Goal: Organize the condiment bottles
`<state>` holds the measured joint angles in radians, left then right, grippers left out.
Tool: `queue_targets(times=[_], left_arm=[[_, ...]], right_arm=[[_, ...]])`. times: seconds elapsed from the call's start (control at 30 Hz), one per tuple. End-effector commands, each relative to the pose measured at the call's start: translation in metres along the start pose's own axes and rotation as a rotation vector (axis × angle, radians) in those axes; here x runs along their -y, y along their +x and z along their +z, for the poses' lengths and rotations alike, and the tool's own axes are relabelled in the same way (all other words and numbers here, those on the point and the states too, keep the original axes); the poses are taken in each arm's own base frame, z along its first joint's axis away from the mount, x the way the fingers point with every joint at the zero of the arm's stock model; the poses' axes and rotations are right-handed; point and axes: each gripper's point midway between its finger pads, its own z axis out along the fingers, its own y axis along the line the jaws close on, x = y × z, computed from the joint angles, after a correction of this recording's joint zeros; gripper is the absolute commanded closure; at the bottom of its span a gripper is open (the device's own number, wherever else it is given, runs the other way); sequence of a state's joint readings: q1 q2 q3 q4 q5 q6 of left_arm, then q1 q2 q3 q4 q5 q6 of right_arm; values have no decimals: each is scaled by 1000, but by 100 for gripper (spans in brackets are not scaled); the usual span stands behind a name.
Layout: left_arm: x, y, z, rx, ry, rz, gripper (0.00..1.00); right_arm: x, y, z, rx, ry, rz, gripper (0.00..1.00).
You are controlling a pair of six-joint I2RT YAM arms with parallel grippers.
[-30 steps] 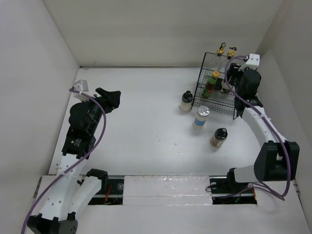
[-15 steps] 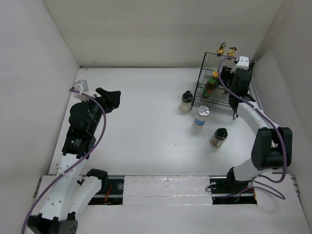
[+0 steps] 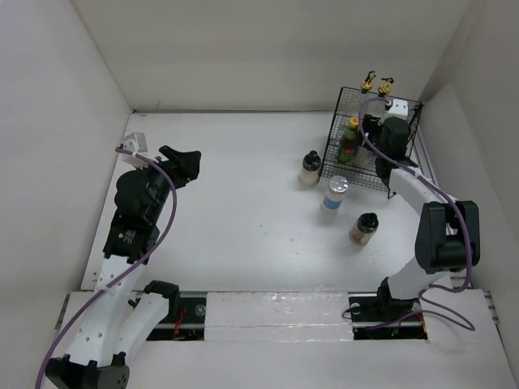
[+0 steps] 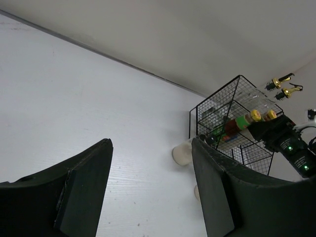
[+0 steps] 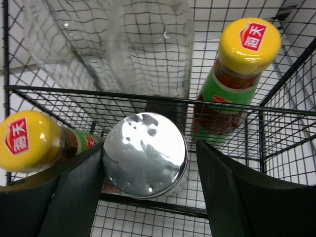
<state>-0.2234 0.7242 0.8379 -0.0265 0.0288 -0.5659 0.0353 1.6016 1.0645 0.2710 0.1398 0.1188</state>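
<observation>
My left gripper (image 4: 150,148) hangs spread and empty over the desk (image 3: 243,203). Three bottles (image 3: 335,193) stand just outside the wire basket (image 5: 74,91). Inside it, my right gripper (image 5: 148,148) stands apart around a silver-lidded jar (image 5: 144,154), with yellow-capped bottles (image 5: 249,44) on either side.

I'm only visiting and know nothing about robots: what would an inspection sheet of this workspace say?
Surface: white table, no spills seen.
Job's things: a black-lidded jar, a silver-lidded jar and another black-lidded jar stand on the table; yellow-capped bottles, gold-spouted bottles and a second silver-lidded jar sit in the wire basket.
Clutter: nothing seen.
Grippers: left fingers open, empty; right fingers astride the second silver-lidded jar, gap on one side.
Cables: purple cables loop along both arms.
Surroundings: white walls on three sides.
</observation>
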Motion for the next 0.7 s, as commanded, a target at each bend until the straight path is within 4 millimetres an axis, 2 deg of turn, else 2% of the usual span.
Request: queue_targets(times=[0.0,0.1,0.17,0.2,0.23,0.33,0.4,0.43,0.47,0.5,0.53,0.57,0.6,0.67], left_arm=[[17,-21,-6,69,59,3,39],[16,-22,-6,75,52,3,39],[19,-24,-9,78,65,3,39],[16,-20,-8,71,60,3,39],[16,-20,-8,70,60,3,39],[16,-20,-8,70,60,3,39],[18,-19,-8,64,69,4,39],[18,-19,-8,64,69,4,39],[16,-17,-6,57,63,4,39],[16,-17,-6,57,63,4,39],[15,-15,-4,49,58,4,39],[15,-15,-4,49,58,4,39],[17,-17,-6,58,64,4,39],[15,-18,-6,64,56,3,39]], right_arm=[[-18,-45,-15,124,-42,38,23],[-11,-50,-26,138,-9,42,20],[-6,-59,-39,167,10,59,20],[-10,-61,-46,176,-1,70,20],[-5,-63,-60,194,12,84,20],[-12,-58,-84,212,4,103,27],[-22,-52,-106,229,-31,128,43],[-41,-47,-116,224,-89,122,52],[-48,-40,-127,223,-117,130,59],[-58,-34,-133,215,-154,124,55],[-82,-26,-143,196,-237,111,48],[-89,-14,-148,166,-258,98,41],[-97,-4,-151,133,-276,74,26],[-113,22,-160,46,-319,21,12]])
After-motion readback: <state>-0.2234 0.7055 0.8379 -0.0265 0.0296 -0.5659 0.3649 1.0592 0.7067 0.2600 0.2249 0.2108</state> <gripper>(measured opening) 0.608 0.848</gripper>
